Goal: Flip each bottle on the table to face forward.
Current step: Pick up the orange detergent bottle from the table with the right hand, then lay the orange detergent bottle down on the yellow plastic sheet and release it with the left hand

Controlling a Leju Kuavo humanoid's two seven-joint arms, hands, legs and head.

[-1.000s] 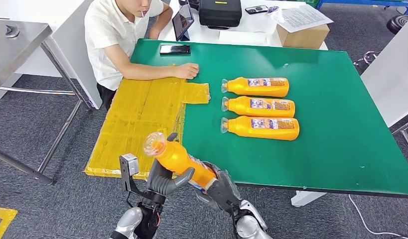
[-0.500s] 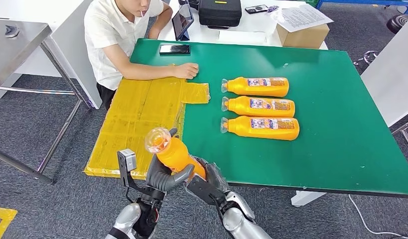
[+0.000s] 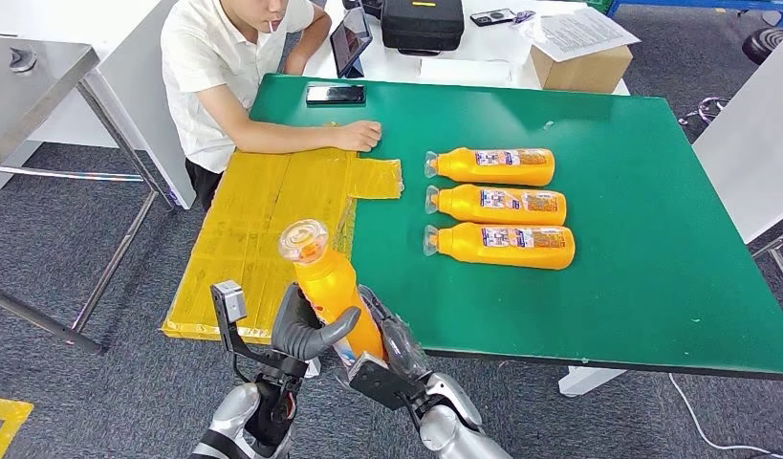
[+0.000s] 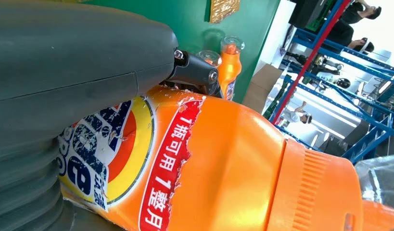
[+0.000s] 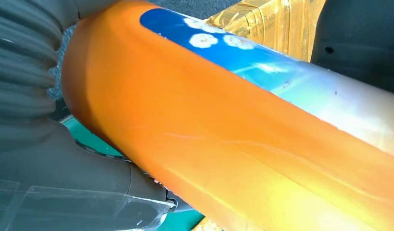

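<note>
**Held bottle tipped closer to upright at the near desk edge**

Since a second ago the held bottle (image 3: 328, 287) has swung from a slanted lie to nearly upright, its clear cap (image 3: 303, 240) now higher and pointing up and slightly away, while both arms have shifted left and closer in.

Nearest the robot, the left robot hand (image 3: 306, 330) wraps the lower body of the held bottle from the left, thumb across its front. The right robot hand (image 3: 392, 346) grips the same bottle from the right and below, near its base. In the left wrist view the bottle's torn red and blue label (image 4: 137, 168) faces that camera; the right wrist view shows a blue and silver label (image 5: 262, 62) on the opposite side.

This bottle hangs above the near edge of the green desk (image 3: 636, 287), beside a yellow taped cardboard sheet (image 3: 263, 229) that overhangs the desk's left side.

Farther on, three orange bottles lie on their sides in a row, caps to the left, labels up: the near bottle (image 3: 502, 246), the middle bottle (image 3: 498, 205) and the far bottle (image 3: 492, 166), just beside one another.

Beyond the cardboard a person (image 3: 229, 67) sits with a fist (image 3: 360, 137) resting on it. A black phone (image 3: 336, 95) lies at the desk's far edge.
</note>
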